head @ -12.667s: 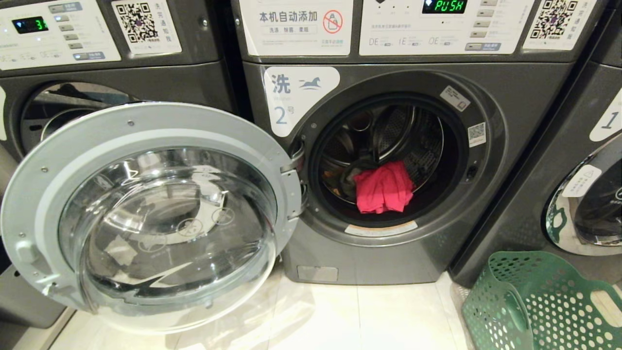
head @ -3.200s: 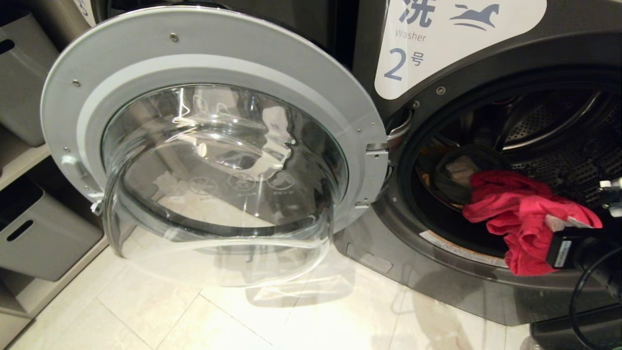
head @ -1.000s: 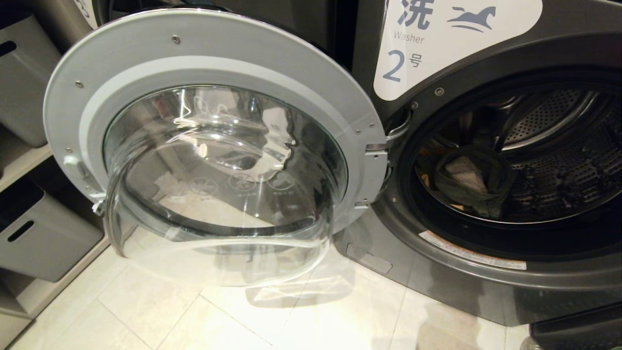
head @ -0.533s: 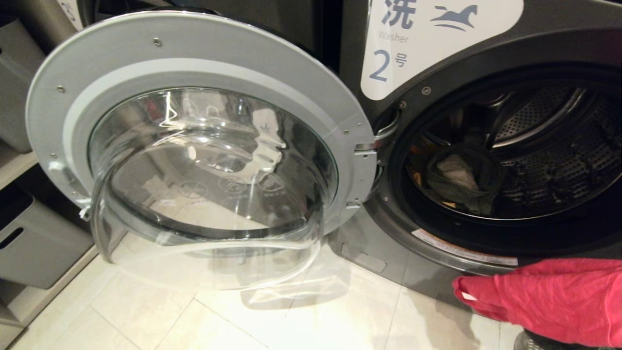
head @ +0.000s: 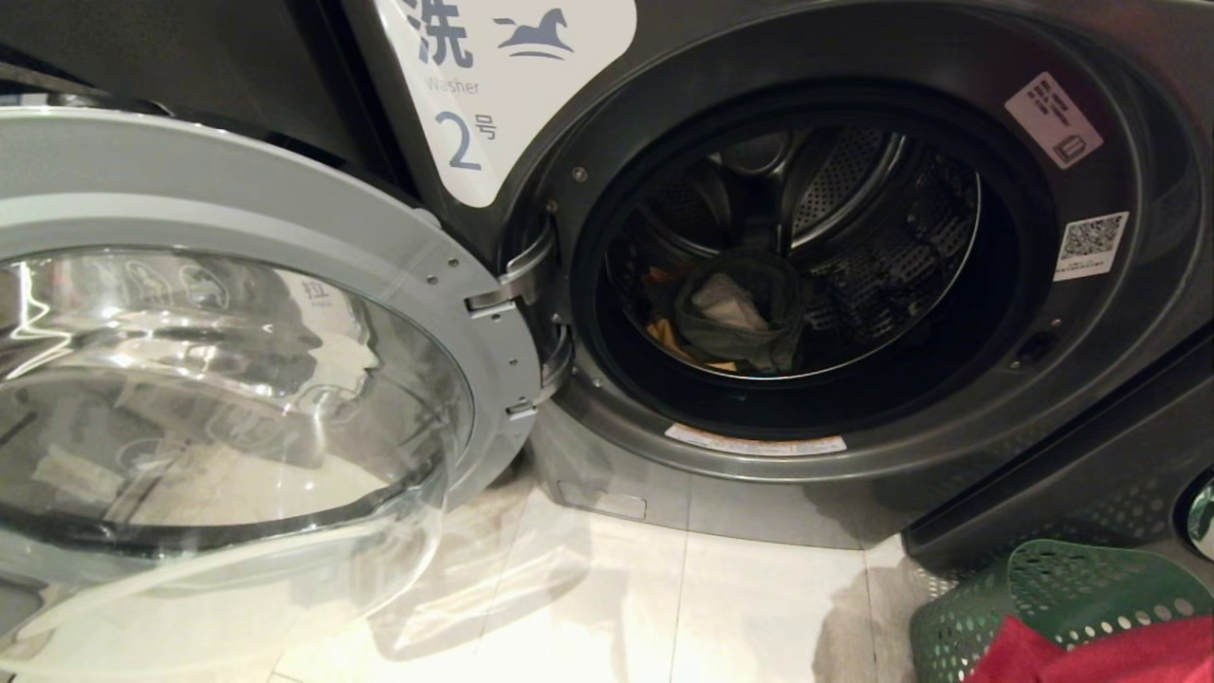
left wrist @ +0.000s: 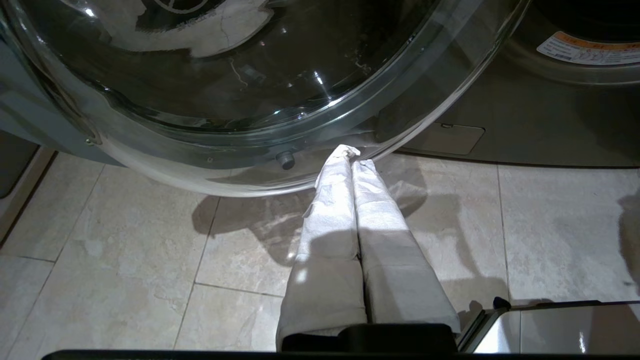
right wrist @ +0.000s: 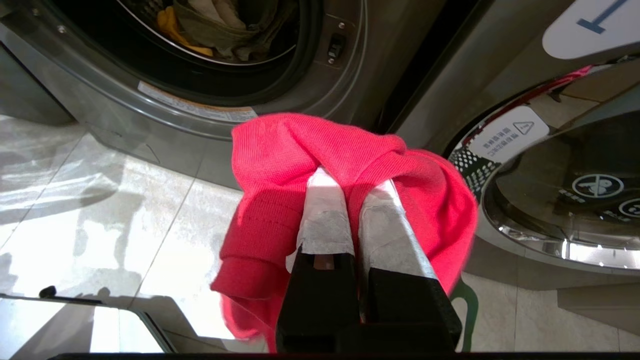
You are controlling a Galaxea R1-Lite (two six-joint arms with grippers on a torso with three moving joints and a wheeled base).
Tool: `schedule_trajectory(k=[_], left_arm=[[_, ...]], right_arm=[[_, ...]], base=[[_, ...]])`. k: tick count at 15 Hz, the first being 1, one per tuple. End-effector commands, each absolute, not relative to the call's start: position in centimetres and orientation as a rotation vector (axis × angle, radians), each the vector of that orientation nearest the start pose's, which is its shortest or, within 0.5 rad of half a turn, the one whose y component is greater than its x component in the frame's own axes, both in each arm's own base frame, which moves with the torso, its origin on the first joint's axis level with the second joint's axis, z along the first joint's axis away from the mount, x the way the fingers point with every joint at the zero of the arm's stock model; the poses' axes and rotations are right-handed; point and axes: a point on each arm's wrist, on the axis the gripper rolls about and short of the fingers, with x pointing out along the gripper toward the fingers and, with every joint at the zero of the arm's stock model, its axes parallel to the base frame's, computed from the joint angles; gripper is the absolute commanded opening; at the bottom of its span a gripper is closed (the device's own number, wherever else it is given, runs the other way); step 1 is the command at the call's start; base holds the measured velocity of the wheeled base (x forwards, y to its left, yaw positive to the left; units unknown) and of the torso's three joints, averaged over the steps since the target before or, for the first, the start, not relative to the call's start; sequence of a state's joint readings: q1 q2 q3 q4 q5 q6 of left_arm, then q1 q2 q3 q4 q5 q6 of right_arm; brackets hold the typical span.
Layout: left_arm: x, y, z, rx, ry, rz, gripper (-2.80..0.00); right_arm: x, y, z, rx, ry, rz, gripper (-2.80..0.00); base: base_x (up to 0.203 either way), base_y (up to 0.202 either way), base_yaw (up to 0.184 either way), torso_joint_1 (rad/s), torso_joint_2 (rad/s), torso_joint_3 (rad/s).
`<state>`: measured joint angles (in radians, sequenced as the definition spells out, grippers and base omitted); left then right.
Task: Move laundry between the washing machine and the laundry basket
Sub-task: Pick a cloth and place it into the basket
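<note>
Red garment (right wrist: 280,150) moved above laundry basket (head: 1043,588).

Showing pale tiled floor (head: 607,607), carrying the washing machine (head: 1119,398) and, just beside it at the right, the green laundry basket (head: 958,631).

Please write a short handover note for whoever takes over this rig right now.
Right gripper: shut on the red garment, held over the green laundry basket at the robot's right.
Left gripper: shut, empty, parked low beside the open door.
Washing machine: dark garment and yellow-orange one are in the drum.
Done: red garment is out of the drum.
Left: release it into the basket, then fetch the rest.
</note>
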<state>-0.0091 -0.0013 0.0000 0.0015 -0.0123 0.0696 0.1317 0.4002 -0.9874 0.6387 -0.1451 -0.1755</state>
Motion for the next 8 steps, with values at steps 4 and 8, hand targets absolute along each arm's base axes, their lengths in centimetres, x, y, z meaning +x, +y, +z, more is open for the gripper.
schedule_trajectory(k=[4, 8], left_arm=[[-2.3, -0.01, 7.53, 0.069, -0.001, -0.021, -2.8], [-2.3, -0.01, 7.53, 0.071, -0.002, -0.021, -2.8]], right_arm=[[-6.81, -1.25, 27.24, -0.185, 0.059, -0.016, -2.8], [-6.7, -1.23, 27.64, -0.184, 0.055, -0.019, -2.8]], base=[[0.0, 0.0, 0.0, 0.0, 0.0, 0.0], [0.0, 0.0, 0.0, 0.0, 0.0, 0.0]])
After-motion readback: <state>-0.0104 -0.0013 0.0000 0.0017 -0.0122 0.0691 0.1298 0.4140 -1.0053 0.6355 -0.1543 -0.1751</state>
